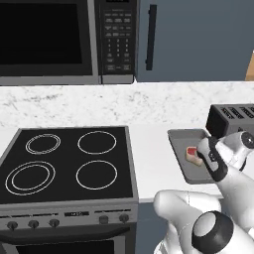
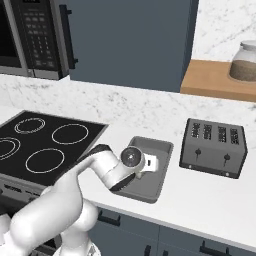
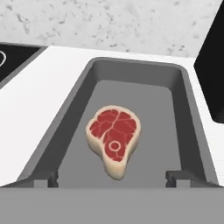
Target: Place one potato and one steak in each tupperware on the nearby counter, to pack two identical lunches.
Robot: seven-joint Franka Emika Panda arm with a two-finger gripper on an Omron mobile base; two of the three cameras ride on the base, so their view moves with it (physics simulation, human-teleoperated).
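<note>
Both base views look forward and down from behind the arm, left and right, sharing the bench [image 1: 154,149], stove [image 1: 69,163] and tray [image 2: 160,150]. The hand view looks closely down into that tray.

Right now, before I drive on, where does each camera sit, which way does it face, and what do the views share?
Left base view: behind the arm on its left, looking forward and down at the stove and the grey container; the white arm rises lower right.
Right base view: behind on the right, facing the counter, toaster and container; the arm rises lower left.
Hand view: on the hand, looking along the open claw into the container at a steak; dark fingertips show.
Shared: all three show the container; the left base view also catches the steak.
</note>
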